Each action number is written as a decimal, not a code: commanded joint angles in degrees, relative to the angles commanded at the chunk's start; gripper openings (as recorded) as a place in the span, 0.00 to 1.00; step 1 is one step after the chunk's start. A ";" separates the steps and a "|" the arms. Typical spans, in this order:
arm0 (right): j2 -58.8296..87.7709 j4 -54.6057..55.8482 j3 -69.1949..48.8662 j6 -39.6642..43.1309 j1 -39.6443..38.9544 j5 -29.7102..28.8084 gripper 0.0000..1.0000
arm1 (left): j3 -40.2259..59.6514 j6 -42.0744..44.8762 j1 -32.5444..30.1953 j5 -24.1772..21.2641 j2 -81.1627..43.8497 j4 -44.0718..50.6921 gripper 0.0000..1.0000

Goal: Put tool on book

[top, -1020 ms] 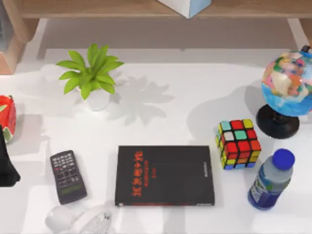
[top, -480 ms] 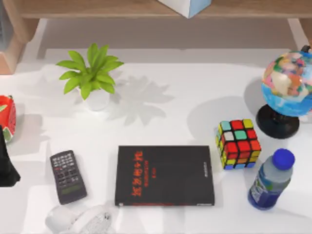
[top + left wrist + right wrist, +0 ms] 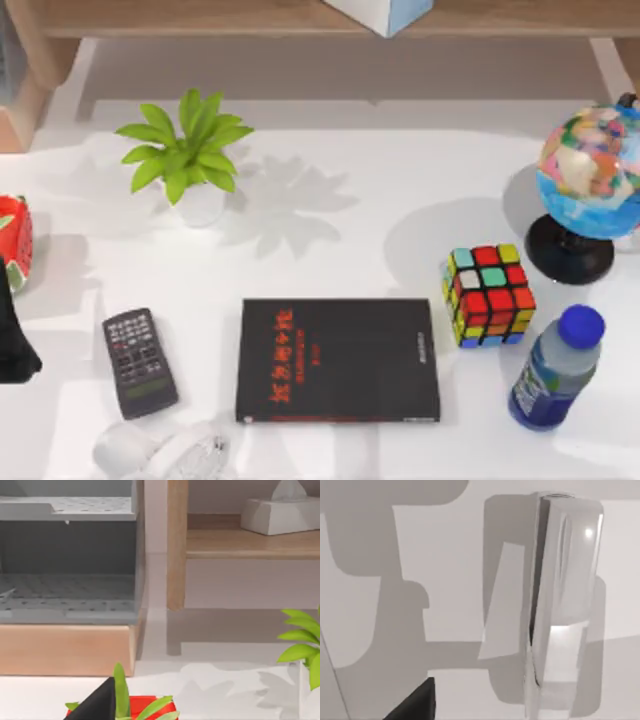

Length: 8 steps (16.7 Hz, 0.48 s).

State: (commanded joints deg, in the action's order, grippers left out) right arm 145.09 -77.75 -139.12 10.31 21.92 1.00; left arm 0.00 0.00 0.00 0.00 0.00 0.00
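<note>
Evidently the tool (image 3: 564,595) lies on the table (image 3: 400,200) away from the book (image 3: 340,360) — not yet on it — so our right gripper (image 3: 415,702) hangs above it, we judge for a grasp, though we cannot tell whether it is open or closed, while the left arm (image 3: 12,345) sits parked at the table's left edge.

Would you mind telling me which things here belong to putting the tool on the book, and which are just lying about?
For the job: tool, book.
Just lying about: calculator, plant, cube, bottle, globe.
</note>
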 joint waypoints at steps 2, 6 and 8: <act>-3.58 3.47 7.04 0.40 0.41 0.09 1.00 | 0.00 0.00 0.00 0.00 0.00 0.00 1.00; -9.05 8.80 17.90 0.61 0.68 0.06 1.00 | 0.00 0.00 0.00 0.00 0.00 0.00 1.00; -10.02 9.92 19.82 0.65 0.75 0.03 1.00 | 0.00 0.00 0.00 0.00 0.00 0.00 1.00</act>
State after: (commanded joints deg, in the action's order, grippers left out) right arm 135.08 -67.84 -119.30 10.96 22.67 1.03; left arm 0.00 0.00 0.00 0.00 0.00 0.00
